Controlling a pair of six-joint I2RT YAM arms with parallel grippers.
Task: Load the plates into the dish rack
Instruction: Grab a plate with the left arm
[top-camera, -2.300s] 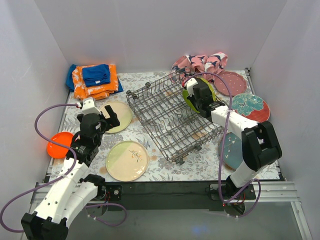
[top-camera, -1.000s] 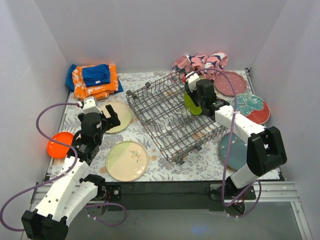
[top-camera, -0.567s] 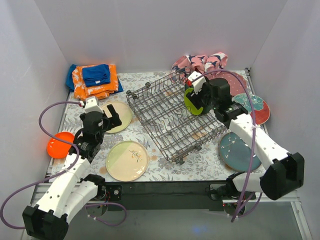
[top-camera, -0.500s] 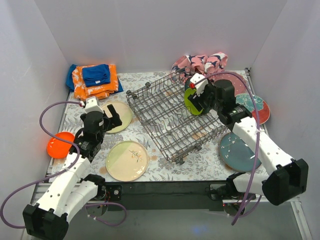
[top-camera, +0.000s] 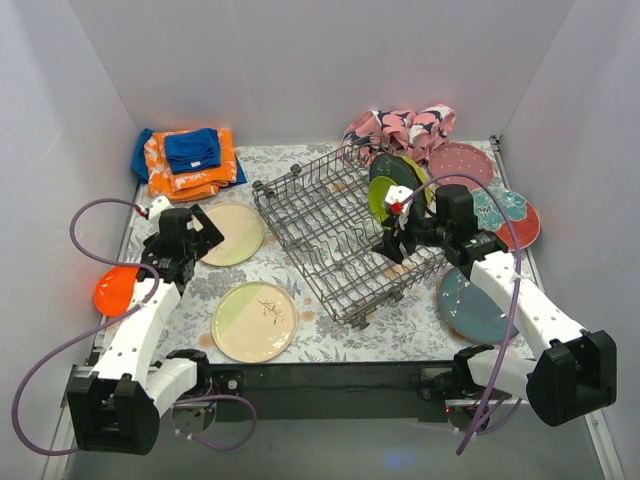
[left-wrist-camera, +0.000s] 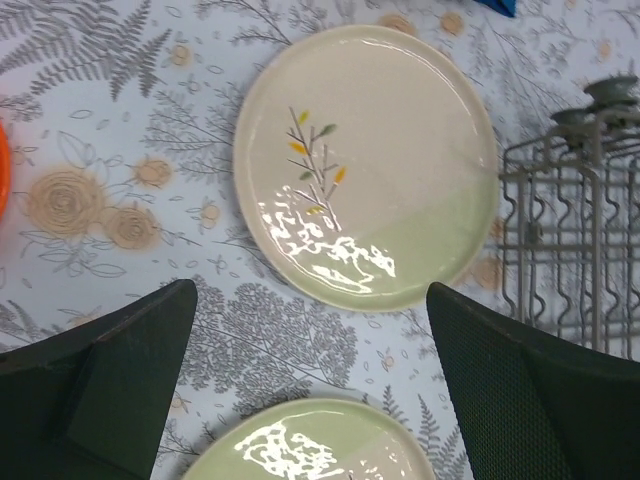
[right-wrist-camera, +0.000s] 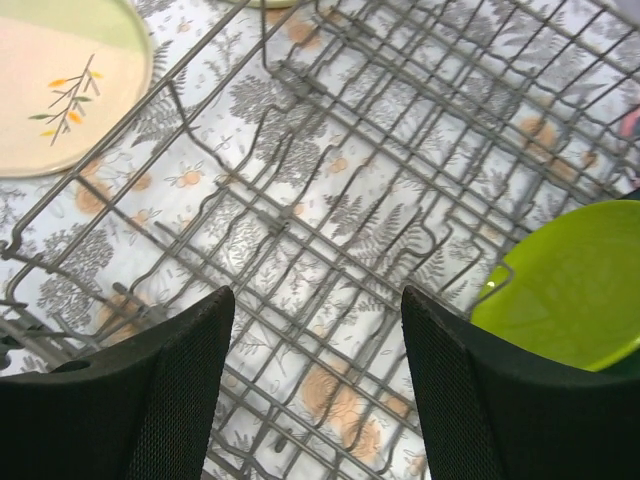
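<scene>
The dish rack (top-camera: 335, 235), a rectangular basket of grey metal wire with rows of upright tines, is set slantwise, its long axis running from far left to near right. At the rack's far right end a lime green plate (top-camera: 382, 197) is stood on edge among the tines, its glossy face turned toward the rack's near end; a dark green plate (top-camera: 386, 164) is stood just behind it.

The right gripper (top-camera: 396, 244) is held over the rack's right side near the lime green plate, its jaws spread wide with nothing between them.

Left of the rack a round, glossy cream plate with a leaf sprig (left-wrist-camera: 365, 165) is laid flat, and the left gripper (left-wrist-camera: 310, 298) is held above its left edge, jaws apart and empty. A second cream and pale green plate (top-camera: 254, 320) lies near-left of the rack, and an orange plate (top-camera: 115, 288) further left.

Right of the rack lie a dotted pink plate (top-camera: 462, 164), a teal patterned plate (top-camera: 505, 212) and a blue-grey plate (top-camera: 470, 302). A fern-printed tablecloth (top-camera: 330, 342) is spread beneath the rack.
</scene>
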